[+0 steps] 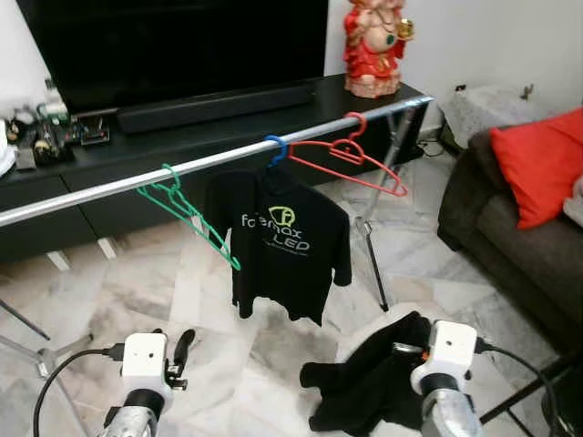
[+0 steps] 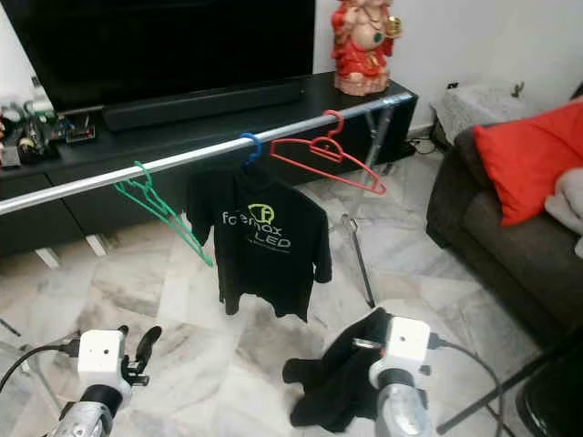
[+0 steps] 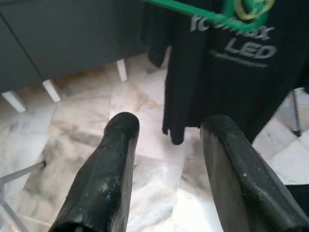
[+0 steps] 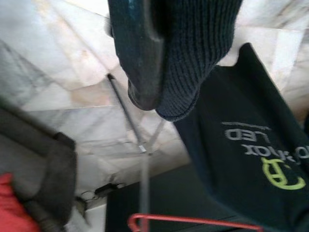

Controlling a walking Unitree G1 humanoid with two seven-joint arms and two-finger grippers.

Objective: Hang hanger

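A marble floor [image 1: 146,291] in pale grey and cream runs across the room. Along the far wall stands a long, low black TV cabinet [image 1: 182,146] carrying a big dark television [image 1: 173,41], a soundbar [image 1: 214,106] and a red figurine [image 1: 373,45]. On the right, a dark sofa [image 1: 519,246] holds a red cushion [image 1: 537,164].

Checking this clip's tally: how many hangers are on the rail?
3: a green hanger empty at the left, a blue hanger carrying the black T-shirt mid-rail, and a red hanger empty at the right.
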